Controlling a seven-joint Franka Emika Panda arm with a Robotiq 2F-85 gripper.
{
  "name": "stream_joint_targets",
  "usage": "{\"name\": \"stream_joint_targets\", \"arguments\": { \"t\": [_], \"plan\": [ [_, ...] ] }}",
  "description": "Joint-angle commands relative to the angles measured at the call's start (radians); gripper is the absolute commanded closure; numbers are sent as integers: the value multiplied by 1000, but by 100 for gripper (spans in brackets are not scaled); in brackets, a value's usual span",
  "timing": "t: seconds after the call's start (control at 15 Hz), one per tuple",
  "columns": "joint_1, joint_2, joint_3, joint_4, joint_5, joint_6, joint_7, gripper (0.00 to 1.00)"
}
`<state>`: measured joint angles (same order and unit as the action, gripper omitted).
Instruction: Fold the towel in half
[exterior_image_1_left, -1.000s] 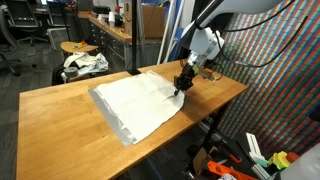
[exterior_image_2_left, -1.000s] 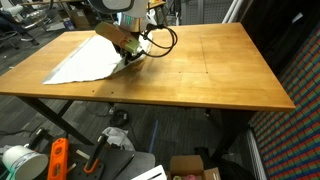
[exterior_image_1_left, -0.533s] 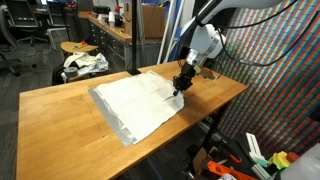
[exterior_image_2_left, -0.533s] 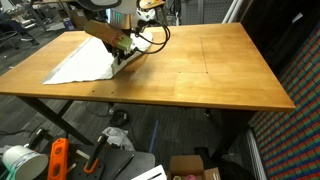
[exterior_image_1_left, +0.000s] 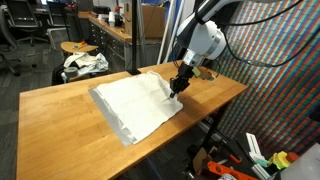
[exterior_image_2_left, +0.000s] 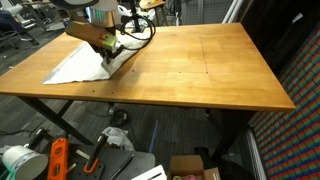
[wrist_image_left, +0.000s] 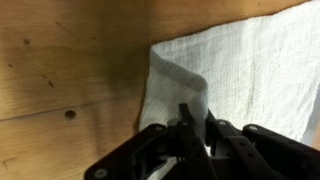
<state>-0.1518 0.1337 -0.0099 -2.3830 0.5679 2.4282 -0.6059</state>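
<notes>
— Wooden table (exterior_image_1_left: 55, 115), workshop behind, the towel (exterior_image_1_left: 135, 100) lying flat on it. In an exterior view the gripper (exterior_image_1_left: 177, 88) sits low on one corner; in an exterior view the gripper (exterior_image_2_left: 106, 61) covers the towel's (exterior_image_2_left: 75, 68) edge. Why there?
— Wrist view: fingers (wrist_image_left: 186, 125) pinched shut on a raised tuck of towel (wrist_image_left: 250, 60), bare table (wrist_image_left: 60, 60) beside. A corner hold, I'd judge, lets it carry that edge across for the fold.

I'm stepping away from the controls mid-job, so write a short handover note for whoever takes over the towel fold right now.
Pincer: shut on the towel at its edge near a corner, pinched part raised slightly.
Towel: otherwise spread out on the wooden table, not yet folded.
Done: edge gripped.
Left: probably carry it across to the opposite side, lay it down, release.
</notes>
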Motion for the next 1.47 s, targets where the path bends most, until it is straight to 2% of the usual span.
{"name": "stream_joint_targets", "arguments": {
  "t": [0.0,1.4],
  "plan": [
    [32,-60,19,-58,31,55,-16,83],
    [165,-192,38,-169,108,69,-44,85]
  ]
}}
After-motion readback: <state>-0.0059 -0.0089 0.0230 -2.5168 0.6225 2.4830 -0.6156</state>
